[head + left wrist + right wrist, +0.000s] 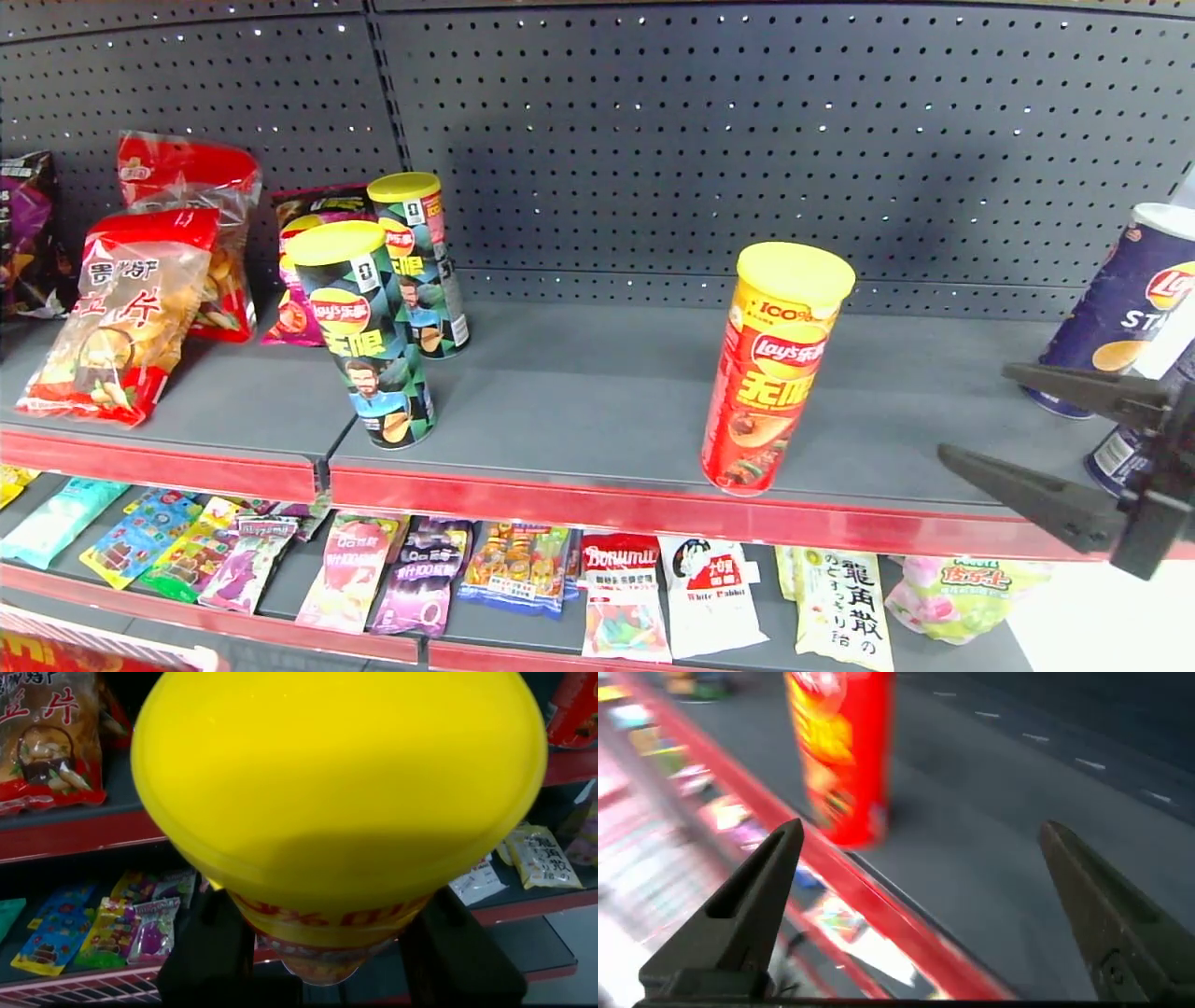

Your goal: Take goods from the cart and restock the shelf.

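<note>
Left gripper [322, 961]: closed on the held can; a dark finger [210, 952] is pressed against each side of its body.
Held can [336, 775]: a tube with a broad yellow lid and a red body, gripped below the lid and held in front of the shelves, touching neither.
Right gripper [971, 413]: held wide apart with nothing between its two dark fingers; it is seen at the right end of the shelf, just above the red front edge [560, 509].
Right gripper, wrist view [922, 829]: the spread fingers are pointed towards the standing can, well apart from it.
Standing can [775, 369]: a red tube with a yellow lid, set upright on the shelf right at the front edge, with bare shelf on both sides.
Shelf [597, 392]: a grey board backed by a perforated grey panel [747, 140].
Front green can [359, 345]: upright near the front edge, left of the middle.
Back green can [420, 266]: upright just behind it, towards the panel.
Snack bags [131, 317]: red and clear bags are propped at the left end.
Blue can [1120, 308]: stood at the right end, behind the right gripper.
Lower shelf [546, 630]: a row of flat packets [523, 569] is laid along it.
</note>
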Robot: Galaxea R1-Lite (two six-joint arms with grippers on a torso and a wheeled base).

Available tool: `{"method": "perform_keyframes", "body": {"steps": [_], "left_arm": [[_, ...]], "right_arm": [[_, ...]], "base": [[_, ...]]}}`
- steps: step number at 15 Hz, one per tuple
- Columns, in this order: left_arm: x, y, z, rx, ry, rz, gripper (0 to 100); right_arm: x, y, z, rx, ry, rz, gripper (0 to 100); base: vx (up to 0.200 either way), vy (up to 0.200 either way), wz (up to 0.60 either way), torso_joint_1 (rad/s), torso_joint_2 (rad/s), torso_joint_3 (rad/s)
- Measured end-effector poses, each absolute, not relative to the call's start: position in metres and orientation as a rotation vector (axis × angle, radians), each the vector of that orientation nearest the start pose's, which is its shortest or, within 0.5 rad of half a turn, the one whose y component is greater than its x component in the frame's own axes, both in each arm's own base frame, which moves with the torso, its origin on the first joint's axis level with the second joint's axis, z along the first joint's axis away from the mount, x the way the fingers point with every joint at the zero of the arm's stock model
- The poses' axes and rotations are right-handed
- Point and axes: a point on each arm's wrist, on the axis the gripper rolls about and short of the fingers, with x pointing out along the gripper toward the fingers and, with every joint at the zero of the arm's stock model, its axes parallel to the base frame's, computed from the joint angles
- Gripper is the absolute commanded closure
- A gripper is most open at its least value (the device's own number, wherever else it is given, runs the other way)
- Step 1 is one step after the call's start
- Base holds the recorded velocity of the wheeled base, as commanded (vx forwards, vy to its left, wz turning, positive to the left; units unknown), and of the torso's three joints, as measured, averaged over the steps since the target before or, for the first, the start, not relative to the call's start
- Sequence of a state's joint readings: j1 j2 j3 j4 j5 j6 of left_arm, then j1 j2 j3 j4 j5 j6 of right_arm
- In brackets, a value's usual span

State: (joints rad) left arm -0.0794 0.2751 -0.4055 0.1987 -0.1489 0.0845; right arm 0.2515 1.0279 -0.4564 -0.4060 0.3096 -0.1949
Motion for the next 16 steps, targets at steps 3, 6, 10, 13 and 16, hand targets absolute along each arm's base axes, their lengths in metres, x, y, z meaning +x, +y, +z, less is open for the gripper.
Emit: {"method": "perform_keyframes", "body": {"steps": [3,6,10,13,16], "left_arm": [[-0.021,-0.003,0.175,0.079,0.059,-0.269,100],[-0.018,-0.004,0.175,0.076,0.064,-0.311,100],[-0.016,-0.004,0.172,0.073,0.078,-0.328,100],[-0.016,-0.005,0.175,0.072,0.048,-0.344,100],[-0.015,-0.005,0.179,0.073,0.021,-0.355,100]], "right_arm": [[0.073,0.015,0.197,-0.186,0.123,0.32,0],[0.011,0.003,0.17,-0.163,0.212,0.165,0],[-0.031,0.001,0.114,-0.137,0.165,0.075,0],[-0.026,0.001,0.094,-0.104,-0.022,0.056,0],[-0.024,-0.001,0.084,-0.032,-0.036,-0.031,0]], "base": [[0.0,0.0,0.0,0.0,0.0,0.0],[0.0,0.0,0.0,0.0,0.0,0.0],[0.0,0.0,0.0,0.0,0.0,0.0],[0.0,0.0,0.0,0.0,0.0,0.0],[0.0,0.0,0.0,0.0,0.0,0.0]]}}
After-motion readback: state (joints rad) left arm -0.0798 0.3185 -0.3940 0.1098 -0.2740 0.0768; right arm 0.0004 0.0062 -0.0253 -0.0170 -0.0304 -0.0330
